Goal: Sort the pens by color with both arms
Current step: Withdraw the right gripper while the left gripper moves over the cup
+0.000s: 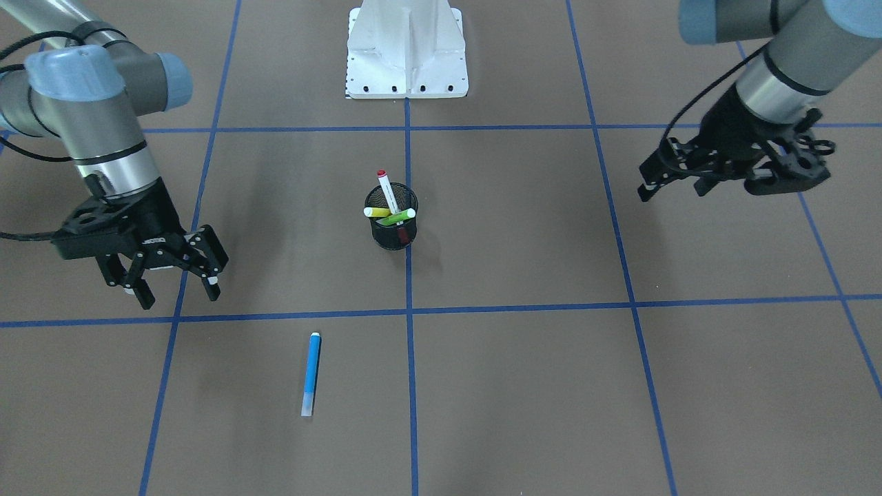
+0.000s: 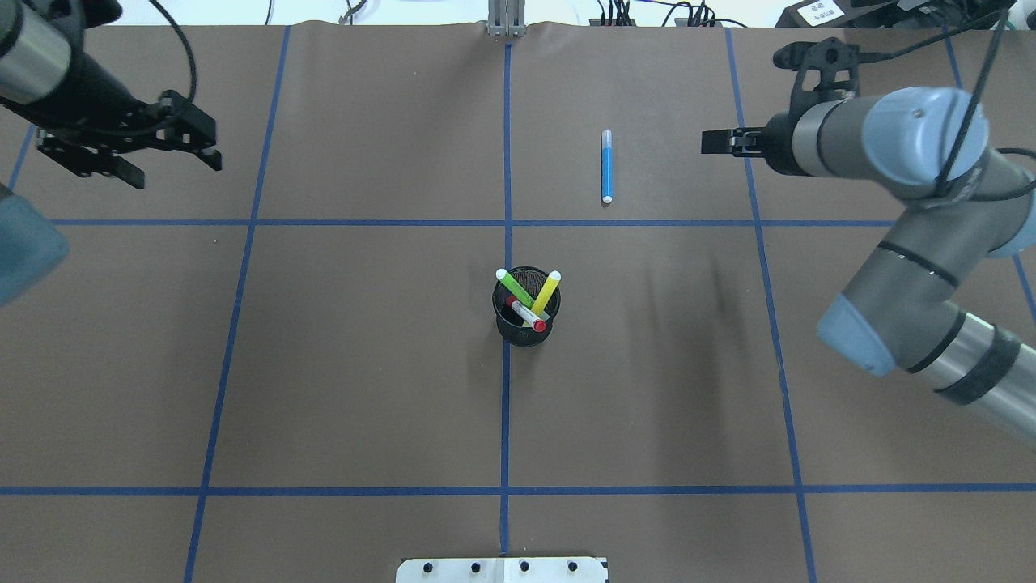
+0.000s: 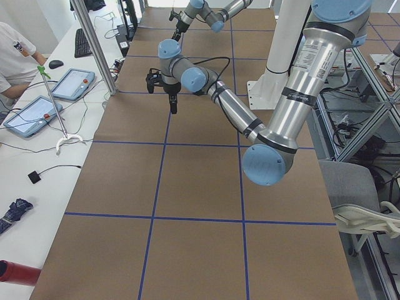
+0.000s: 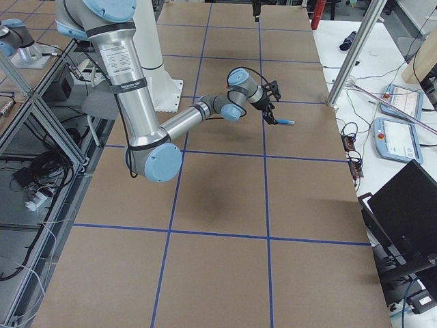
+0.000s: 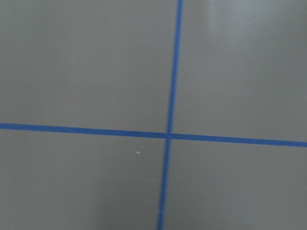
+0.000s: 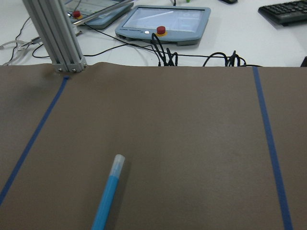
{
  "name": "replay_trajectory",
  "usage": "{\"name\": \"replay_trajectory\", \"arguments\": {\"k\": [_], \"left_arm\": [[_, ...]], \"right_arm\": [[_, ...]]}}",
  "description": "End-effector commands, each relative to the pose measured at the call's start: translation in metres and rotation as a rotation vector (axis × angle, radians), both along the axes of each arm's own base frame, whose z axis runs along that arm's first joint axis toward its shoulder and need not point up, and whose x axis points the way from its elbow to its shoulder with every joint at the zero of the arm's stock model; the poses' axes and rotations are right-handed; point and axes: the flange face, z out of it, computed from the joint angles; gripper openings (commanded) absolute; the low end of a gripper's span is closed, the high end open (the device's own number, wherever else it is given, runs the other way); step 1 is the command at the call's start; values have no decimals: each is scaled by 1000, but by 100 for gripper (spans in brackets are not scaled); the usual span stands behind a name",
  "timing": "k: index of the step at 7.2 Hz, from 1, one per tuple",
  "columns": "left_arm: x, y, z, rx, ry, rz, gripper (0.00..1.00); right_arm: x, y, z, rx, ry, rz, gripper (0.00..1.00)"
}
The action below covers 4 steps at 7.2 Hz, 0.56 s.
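Observation:
A blue pen [image 1: 311, 372] lies flat on the brown table, apart from the rest; it also shows in the overhead view [image 2: 606, 166] and the right wrist view [image 6: 108, 196]. A black mesh cup [image 1: 391, 234] at the table's middle holds the white pen with red cap [image 1: 388, 191], the light green pen [image 1: 398, 218] and the yellow pen [image 1: 375, 212]. My right gripper [image 1: 178, 293] is open and empty, hovering beside the blue pen [image 4: 285, 122]. My left gripper [image 1: 672, 189] is open and empty, far off on the other side [image 2: 174, 166].
The white pedestal base [image 1: 406, 62] stands at the robot's side of the table. Blue tape lines [image 5: 169, 135] divide the brown surface into squares. An aluminium post [image 6: 53, 33] and teach pendants [image 6: 163, 21] stand past the far edge.

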Motion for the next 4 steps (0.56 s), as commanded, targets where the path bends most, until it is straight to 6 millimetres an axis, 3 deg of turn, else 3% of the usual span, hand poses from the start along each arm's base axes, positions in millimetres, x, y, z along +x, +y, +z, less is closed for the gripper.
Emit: {"name": "replay_trajectory", "arguments": {"k": [1,2,4], "left_arm": [[99,40,-79,-44,-113,-53,100],[134,60,-106,-66,-133,-75,100],[186,90,-143,-42,-136,-141,99]], "right_arm": [[101,-16,36,-176,-81,-78,100],[126,-8,61,-208,-74,-106,100],[162,3,95,-208,-49,-146,100]]}}
